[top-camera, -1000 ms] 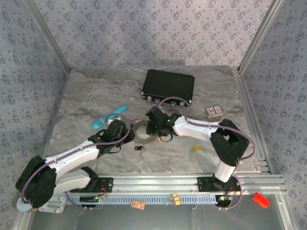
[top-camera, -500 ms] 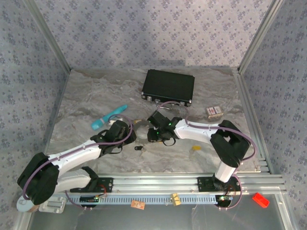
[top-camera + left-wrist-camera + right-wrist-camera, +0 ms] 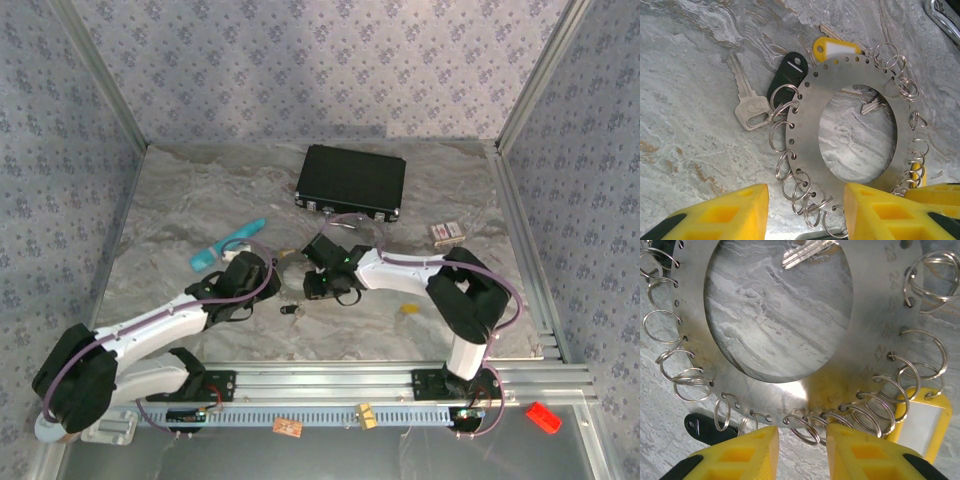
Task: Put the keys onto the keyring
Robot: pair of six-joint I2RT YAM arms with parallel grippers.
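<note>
The keyring [image 3: 812, 125] is a flat grey metal disc with a big centre hole and small split rings around its rim, lying on the marble table between both grippers [image 3: 290, 268]. Beside it lie a silver key [image 3: 747, 100], a black tag [image 3: 786, 75] and a yellow tag [image 3: 837, 48]. Another key [image 3: 871, 105] shows through the hole. My left gripper [image 3: 805, 210] is open, its yellow fingers astride the near rim and its split rings. My right gripper [image 3: 802, 442] is open at the opposite rim, with loose split rings [image 3: 812, 427] in the gap. A yellow tag [image 3: 920, 422] lies beside it.
A black case [image 3: 350, 182] lies at the back, with a teal stick [image 3: 228, 243] to the left and a small box [image 3: 447, 233] to the right. A dark key [image 3: 290, 310] and a yellow piece [image 3: 408, 308] lie nearer the front rail.
My right gripper has come a little nearer at the ring's rim, and its jaws have widened slightly. The left gripper has hardly moved.
</note>
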